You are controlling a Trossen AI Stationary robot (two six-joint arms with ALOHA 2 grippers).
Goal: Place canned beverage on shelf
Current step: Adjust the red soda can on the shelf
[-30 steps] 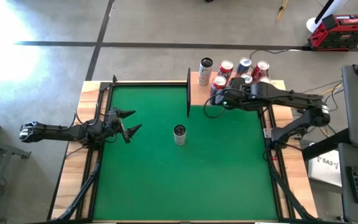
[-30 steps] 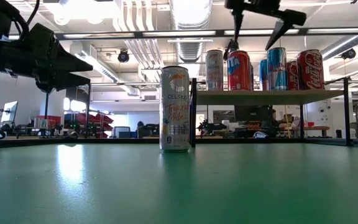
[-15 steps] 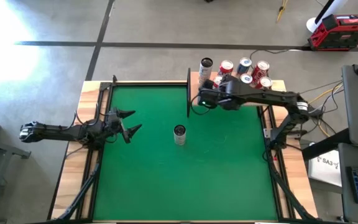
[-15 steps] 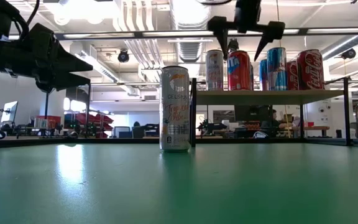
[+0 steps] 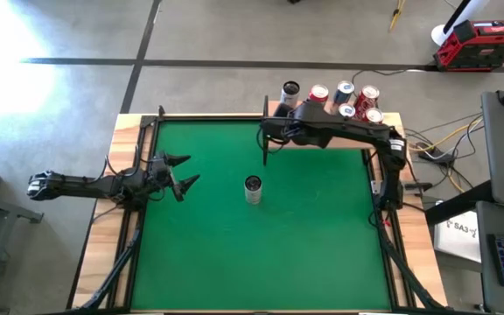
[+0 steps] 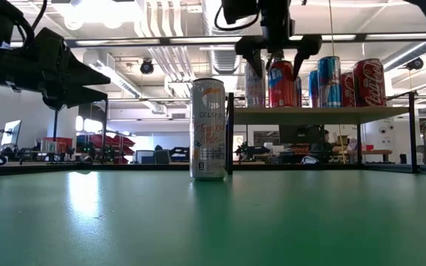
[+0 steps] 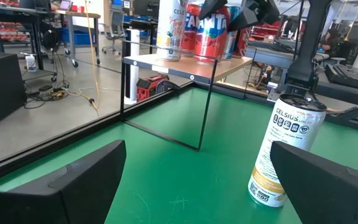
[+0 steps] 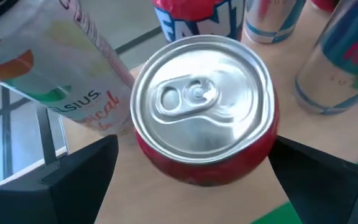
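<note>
A tall white Celsius can (image 5: pixel 253 188) (image 6: pixel 208 129) (image 7: pixel 286 152) stands upright on the green mat, near its middle. The shelf (image 5: pixel 388 120) (image 6: pixel 324 112) (image 7: pixel 229 64), a light-wood board with black rails, is at the far right and carries several cans. My right gripper (image 5: pixel 304 114) (image 6: pixel 276 53) (image 8: pixel 191 155) hovers open over a red can (image 8: pixel 204 118) (image 6: pixel 281 83) on the shelf, one finger on each side of its top. My left gripper (image 5: pixel 185 172) (image 7: pixel 197 180) waits open at the mat's left side, pointing level at the Celsius can.
A second tall white can (image 8: pixel 73 62) (image 5: pixel 290 90) stands right beside the red one, with more red and blue cans (image 5: pixel 357 98) behind it. The shelf's black end rail (image 5: pixel 264 131) (image 6: pixel 229 133) rises just beyond the Celsius can. Bare green mat (image 5: pixel 261 254) lies toward the near edge.
My right gripper has travelled over the shelf toward the table's left edge, sunk a little and rolled about its own line. It now slants half down over the red can. Its fingers have stayed open. No can has moved.
</note>
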